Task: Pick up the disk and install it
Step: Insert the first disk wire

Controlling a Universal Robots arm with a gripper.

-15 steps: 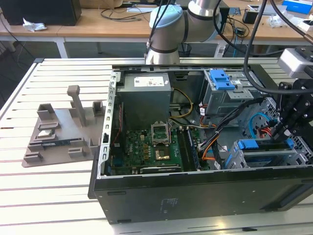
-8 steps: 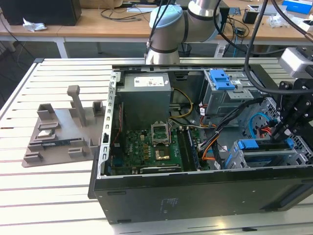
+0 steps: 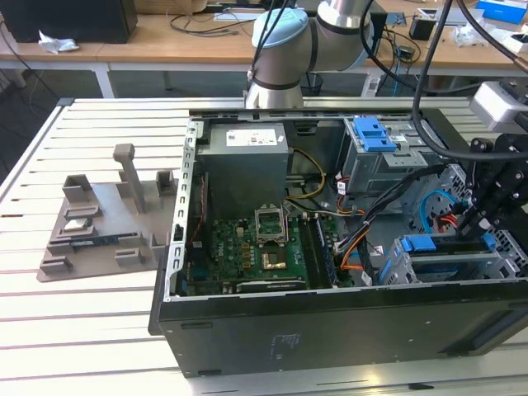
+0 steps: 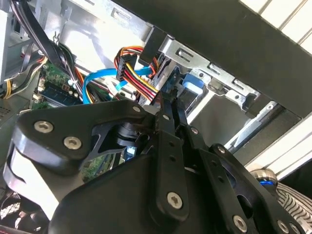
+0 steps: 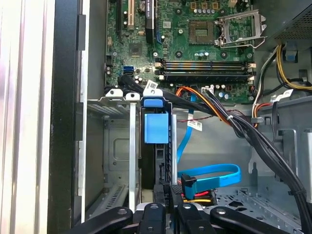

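First wrist view: silver-grey rectangular metal disk (image 5: 162, 163) with blue plastic side rails stands edge-on in one bay of the bare-metal drive cage (image 5: 131, 146), blue tab at its far end up near the cage's rim. It looks slid most of the way in; whether it is latched home, cannot tell. Black linkage-type gripper (image 5: 168, 195) sits right at the disk's near end, fingers (image 5: 185, 214) drawn narrow and, by my reading, pinched on that end. Second wrist view agrees: fingertips close together, pressed up against the blue rail inside the cage. Judgement: pick-up done, insertion well along, release and any final seating left. Cage's neighbouring bay shows bare sheet metal, nothing in it. A flat blue data cable (image 5: 214, 173) loops loose just beside the cage, its plug near the gripper; not seen joined to the disk. Exterior view: cage sits in the corner of the open black tower case (image 3: 330, 330), lying on its side, at the exterior view's right. Same case holds a green motherboard (image 3: 256, 252), a grey metal power supply box (image 3: 247, 165) with white sticker, a ridged blue latch handle (image 3: 371, 132) and cable bundles. Case rests on a white slatted table (image 3: 82, 330); a grey moulded fixture (image 3: 99, 223) lies apart at the exterior view's left.
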